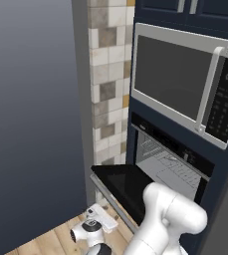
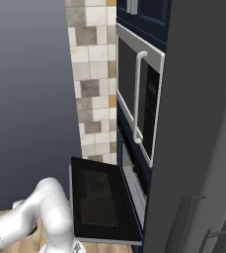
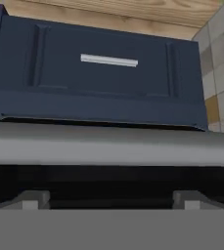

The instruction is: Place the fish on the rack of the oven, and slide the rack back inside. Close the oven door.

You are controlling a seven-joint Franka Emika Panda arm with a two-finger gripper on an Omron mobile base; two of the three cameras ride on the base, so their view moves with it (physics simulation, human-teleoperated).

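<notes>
**Pincer.** My pincer (image 3: 111, 199) is spread wide and holds nothing. One light grey fingertip (image 3: 33, 199) rises at each lower corner of the hand view, well apart.

**Oven.** The oven door (image 1: 119, 180) is swung mostly down but tilted, its outer edge raised, its glossy black inner face upward. The cavity of the oven (image 1: 205, 172) stands open behind it. The rack (image 1: 175, 169) sits inside the cavity, not drawn out over the door. Whether the fish lies on it I cannot tell — the wires are too fine at this range.

**The relation that matters.** The hand is low, beneath the door's outer edge and close to the wood floor (image 1: 46, 241). It looks in under the door at the navy drawer front (image 3: 99, 78) below the oven. A broad grey bar (image 3: 108, 146) crosses the hand view just beyond the fingertips. I judge it to be the door's long handle. Its long axis runs side to side, across the line of my fingers, and it lies above and ahead of the pincer.

**Judgement.** The step in hand looks to be closing the door — by lifting from underneath. The pincer should press upward near the middle of the bar, so the panel does not twist.
</notes>
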